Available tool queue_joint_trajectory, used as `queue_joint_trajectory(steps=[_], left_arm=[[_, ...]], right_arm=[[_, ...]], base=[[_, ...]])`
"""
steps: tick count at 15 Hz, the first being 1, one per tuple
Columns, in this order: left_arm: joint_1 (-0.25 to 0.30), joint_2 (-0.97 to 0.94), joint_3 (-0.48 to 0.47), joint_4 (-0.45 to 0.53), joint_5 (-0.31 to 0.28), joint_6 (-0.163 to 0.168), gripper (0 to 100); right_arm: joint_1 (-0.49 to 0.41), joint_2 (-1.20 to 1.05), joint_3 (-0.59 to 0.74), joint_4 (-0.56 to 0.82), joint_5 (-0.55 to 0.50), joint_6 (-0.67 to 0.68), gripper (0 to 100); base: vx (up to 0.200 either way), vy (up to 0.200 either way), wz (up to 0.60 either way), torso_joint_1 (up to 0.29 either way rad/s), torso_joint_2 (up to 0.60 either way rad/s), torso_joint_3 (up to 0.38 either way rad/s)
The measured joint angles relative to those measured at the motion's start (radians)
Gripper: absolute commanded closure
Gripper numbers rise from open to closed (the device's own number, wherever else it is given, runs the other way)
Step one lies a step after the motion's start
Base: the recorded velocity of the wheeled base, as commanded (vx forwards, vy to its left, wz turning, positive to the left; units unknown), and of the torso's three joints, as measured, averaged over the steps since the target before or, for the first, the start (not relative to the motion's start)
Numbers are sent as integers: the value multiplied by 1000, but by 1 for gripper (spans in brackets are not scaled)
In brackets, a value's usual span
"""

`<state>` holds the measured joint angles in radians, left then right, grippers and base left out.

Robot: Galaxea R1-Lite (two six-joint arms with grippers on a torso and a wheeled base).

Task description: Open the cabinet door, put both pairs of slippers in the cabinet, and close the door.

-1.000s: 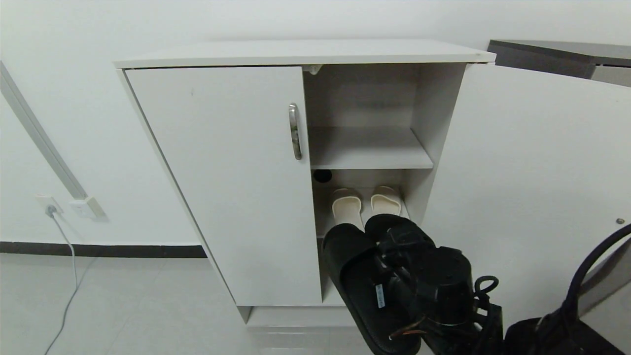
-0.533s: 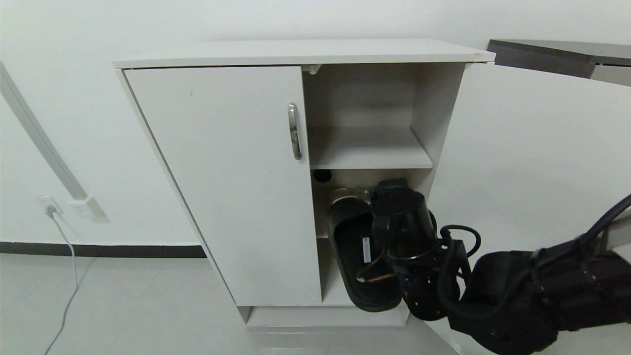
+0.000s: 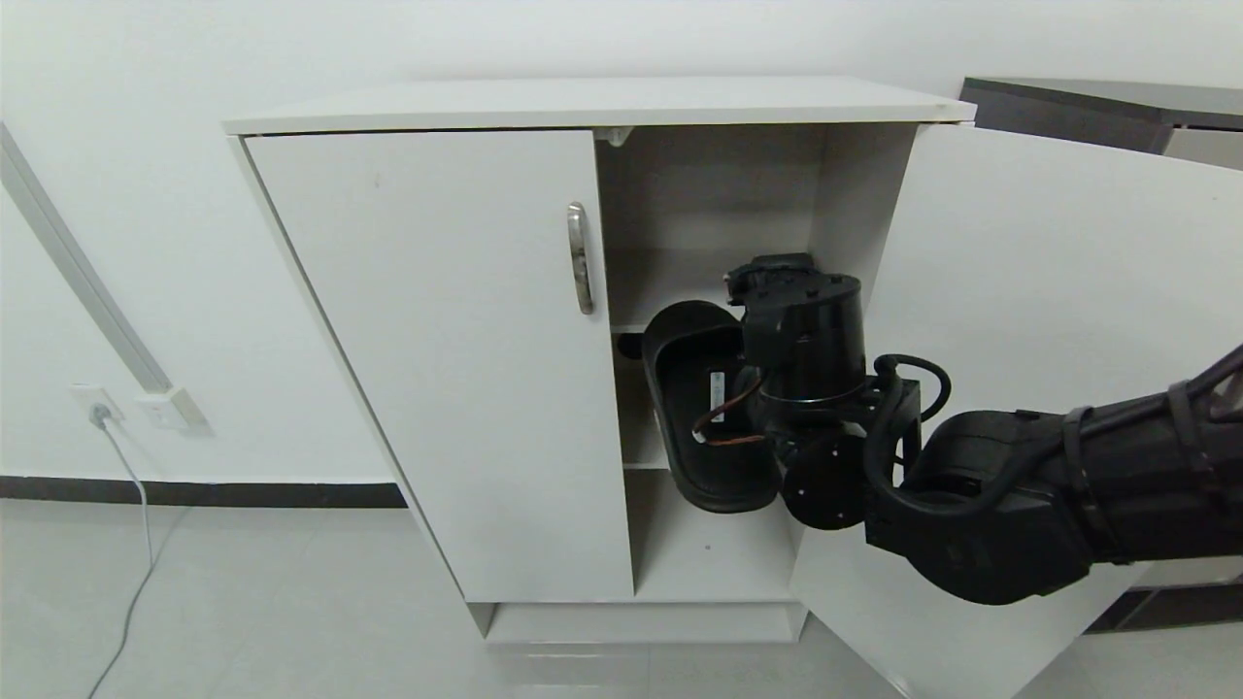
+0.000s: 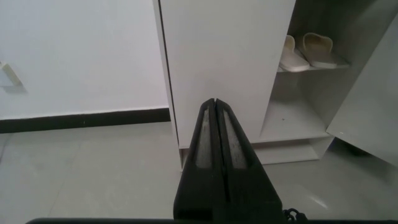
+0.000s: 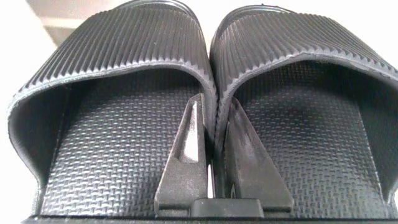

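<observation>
Ribbed black slippers [image 5: 124, 56] in right hand [image 5: 214, 106]

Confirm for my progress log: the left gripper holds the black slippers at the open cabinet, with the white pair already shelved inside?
No: the right gripper holds the black slippers at the open cabinet, as the right wrist view shows; the white pair is shelved inside.

Noted white cabinet [image 3: 602, 102] standing on pale tiled floor [image 3: 243, 602], back against the wall. Found three levels in its open right half: upper shelf [image 3: 670, 277], middle shelf [image 4: 314, 67], bottom board [image 3: 699, 563]. Recorded one pair of cream slippers [image 4: 322, 50] lying on middle shelf, side by side, soles down. Logged grey cable [image 3: 126, 621] trailing down onto floor left of cabinet, well apart from it.
</observation>
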<state>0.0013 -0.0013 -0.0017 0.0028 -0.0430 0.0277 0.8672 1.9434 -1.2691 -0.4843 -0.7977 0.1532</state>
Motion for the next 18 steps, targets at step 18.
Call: queue_joint_trajectory(steps=[18], left_arm=[[0, 0, 0, 1, 0, -3, 100]], right_arm=[[-11, 20, -10, -3, 6, -17, 100]], base=[[133, 0, 0, 2, 1, 2]])
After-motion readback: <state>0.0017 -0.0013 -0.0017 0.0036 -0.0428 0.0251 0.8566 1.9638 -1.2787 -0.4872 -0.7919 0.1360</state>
